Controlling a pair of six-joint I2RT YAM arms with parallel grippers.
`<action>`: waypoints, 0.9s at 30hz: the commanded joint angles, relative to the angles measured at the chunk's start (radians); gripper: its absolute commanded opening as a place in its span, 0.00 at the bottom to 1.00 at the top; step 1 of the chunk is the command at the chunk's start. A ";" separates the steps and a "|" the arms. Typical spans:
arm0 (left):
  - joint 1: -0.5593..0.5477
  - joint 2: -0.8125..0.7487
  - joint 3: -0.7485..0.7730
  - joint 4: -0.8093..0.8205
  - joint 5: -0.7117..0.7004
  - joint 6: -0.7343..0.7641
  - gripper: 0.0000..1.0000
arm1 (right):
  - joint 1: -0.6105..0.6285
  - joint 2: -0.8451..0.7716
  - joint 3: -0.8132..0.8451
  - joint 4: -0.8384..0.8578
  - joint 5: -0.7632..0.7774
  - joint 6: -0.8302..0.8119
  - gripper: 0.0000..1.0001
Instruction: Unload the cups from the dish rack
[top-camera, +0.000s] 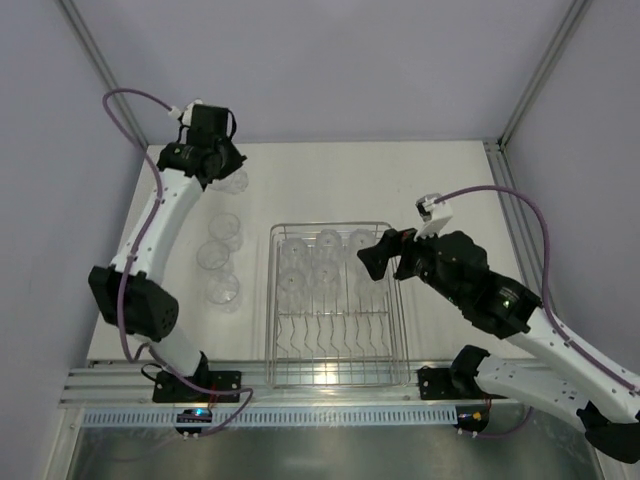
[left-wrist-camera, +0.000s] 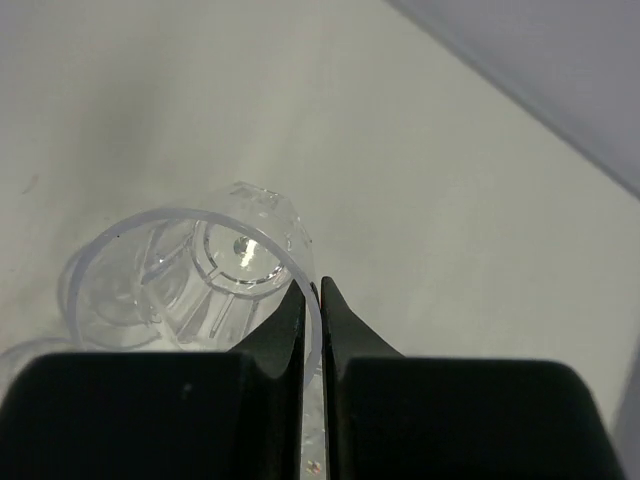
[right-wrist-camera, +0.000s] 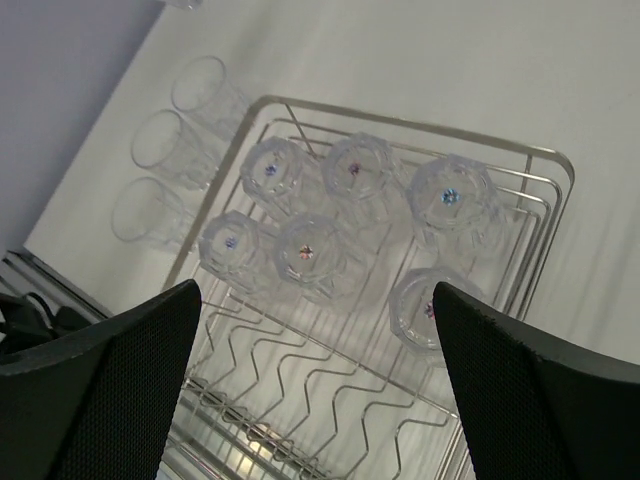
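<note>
The silver wire dish rack (top-camera: 270, 310) stands mid-table, and several clear cups (top-camera: 328, 240) sit upside down in its far half. In the right wrist view those cups (right-wrist-camera: 310, 250) fill the rack (right-wrist-camera: 560, 170) in two rows. My right gripper (top-camera: 390, 258) hovers open over the rack's right side, its jaws (right-wrist-camera: 315, 290) wide apart and empty. At the back left, my left gripper (top-camera: 215, 150) is shut on the rim of one cup (top-camera: 233, 182). Its fingers (left-wrist-camera: 315, 292) pinch the wall of that tilted cup (left-wrist-camera: 190, 270). I cannot tell whether the cup rests on the table.
Three more clear cups (top-camera: 225, 228) (top-camera: 212, 255) (top-camera: 222, 288) stand upright in a line on the table, left of the rack; they show as well in the right wrist view (right-wrist-camera: 165, 150). Curved wire prongs (top-camera: 330, 335) fill the rack's near half. Frame posts rise at the back corners.
</note>
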 joint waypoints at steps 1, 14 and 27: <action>0.021 0.120 0.133 -0.105 -0.245 0.157 0.00 | -0.003 0.062 0.052 -0.157 0.004 -0.033 1.00; 0.125 0.438 0.267 -0.067 -0.250 0.229 0.00 | -0.003 0.106 0.041 -0.157 0.078 -0.027 1.00; 0.125 0.475 0.152 -0.036 -0.149 0.274 0.00 | -0.003 0.502 0.305 -0.297 -0.016 -0.117 1.00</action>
